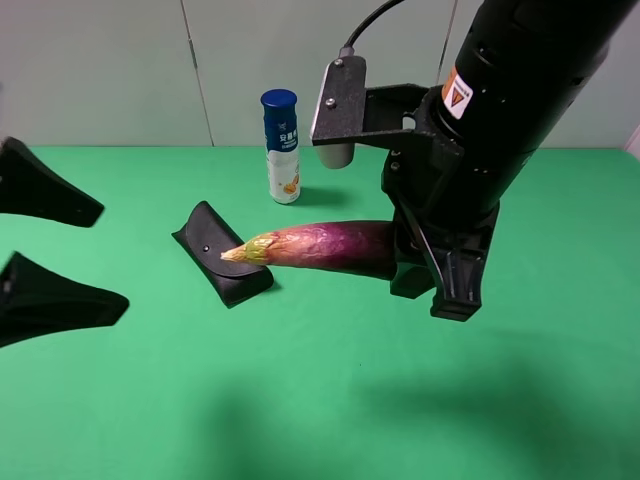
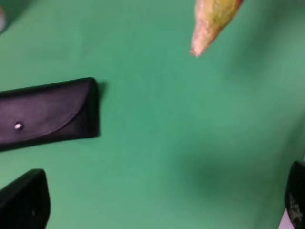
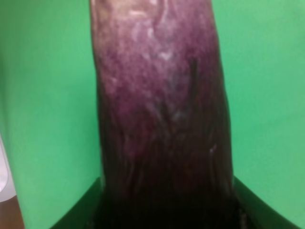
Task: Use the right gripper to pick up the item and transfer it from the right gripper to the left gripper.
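Observation:
My right gripper [image 1: 415, 262] is shut on the thick end of the purple eggplant [image 1: 325, 245] and holds it level above the green table. Its yellowish stem end points left, over the black glasses case [image 1: 220, 253]. The right wrist view is filled by the eggplant [image 3: 162, 119], running out from between the jaws. My left gripper [image 1: 112, 256] is open and empty at the left, its two black fingers spread wide, well apart from the stem tip. In the left wrist view the stem tip [image 2: 212, 19] hangs ahead of the open gripper [image 2: 164, 195], past the case [image 2: 47, 114].
A blue-capped white bottle [image 1: 281, 147] stands upright behind the case near the back of the green table [image 1: 320, 400]. A grey wall runs behind the table.

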You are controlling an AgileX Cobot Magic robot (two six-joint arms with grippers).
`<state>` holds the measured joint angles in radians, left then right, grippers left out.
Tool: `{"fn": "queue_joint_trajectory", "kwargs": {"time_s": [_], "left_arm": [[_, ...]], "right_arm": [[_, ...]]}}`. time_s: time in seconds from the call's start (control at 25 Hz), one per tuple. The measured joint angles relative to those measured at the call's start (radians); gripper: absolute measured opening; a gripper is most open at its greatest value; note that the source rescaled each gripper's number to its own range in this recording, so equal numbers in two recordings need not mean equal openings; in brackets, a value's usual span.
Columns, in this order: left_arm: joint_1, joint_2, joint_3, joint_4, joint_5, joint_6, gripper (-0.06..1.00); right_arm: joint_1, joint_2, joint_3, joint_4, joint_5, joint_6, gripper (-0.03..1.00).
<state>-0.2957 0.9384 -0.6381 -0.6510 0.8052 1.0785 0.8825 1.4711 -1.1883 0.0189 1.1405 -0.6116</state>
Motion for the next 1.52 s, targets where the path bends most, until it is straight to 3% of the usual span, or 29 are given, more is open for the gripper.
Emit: {"fn": "queue_joint_trajectory", "kwargs": {"time_s": [0.52,0.96,1.24,1.52], "left_arm": [[-0.174,0.184,-0.033,-0.023,-0.143,0.134,0.95],[-0.297,0.358,-0.167,-0.026,-0.174,0.202,0.95],[-0.306,0.419,-0.226,-0.042,-0.184,0.254,0.95],[-0.307,0.419,-0.233,-0.131,-0.187,0.339,0.95]], "right_arm": [[0.0,0.0,0.0,0.001,0.0,0.0,0.01],[0.0,0.0,0.0,0.005,0.0,0.0,0.01],[0.0,0.0,0.0,0.006,-0.001,0.0,0.01],[0.0,0.0,0.0,0.009,-0.012,0.0,0.01]]}}
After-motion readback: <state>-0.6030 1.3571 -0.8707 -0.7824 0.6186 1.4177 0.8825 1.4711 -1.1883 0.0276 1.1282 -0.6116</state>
